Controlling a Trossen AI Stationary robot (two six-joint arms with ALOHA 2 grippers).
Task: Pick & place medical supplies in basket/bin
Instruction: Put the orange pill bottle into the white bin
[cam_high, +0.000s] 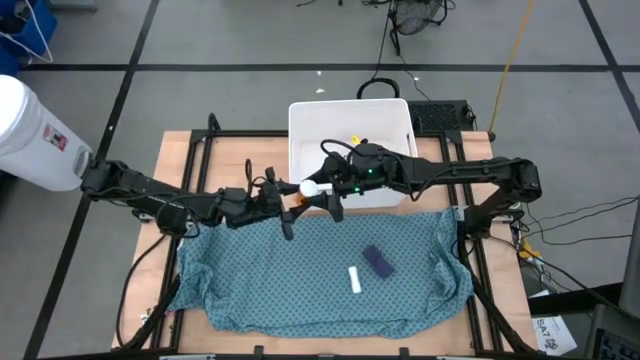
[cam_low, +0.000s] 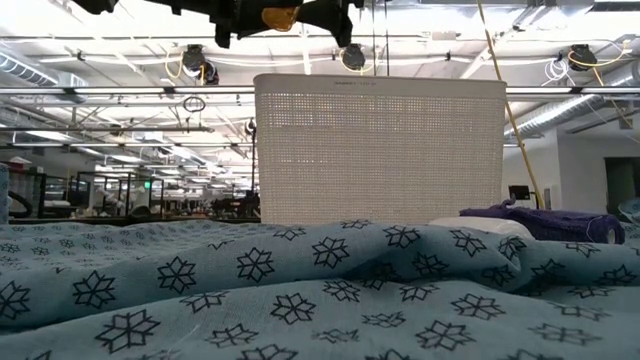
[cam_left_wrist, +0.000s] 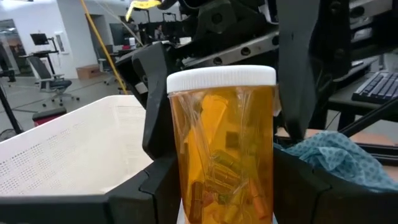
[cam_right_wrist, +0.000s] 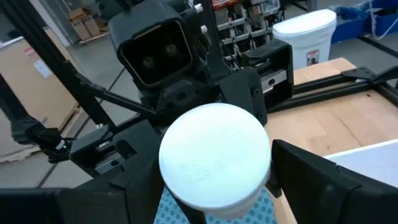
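The orange pill bottle with its white cap hangs in the air between both grippers, just in front of the white tub's near wall. My left gripper is shut on it. My right gripper is open, with one finger on each side of the cap end. The dark blue block and the small white tube lie flat on the teal cloth. The flat white packet is not in view. My left gripper pinches the pill bottle's lower body between its two fingers, coming level from the table's left. The bottle is lifted clear and is held upright above the cloth, cap up. My right gripper's fingers flank the cap; whether they touch it I cannot tell.
The tub stands at the table's far middle, its perforated wall rising behind the rumpled cloth. A white cylindrical container with a red label stands off the table's far left. Bare wood shows beside the tub.
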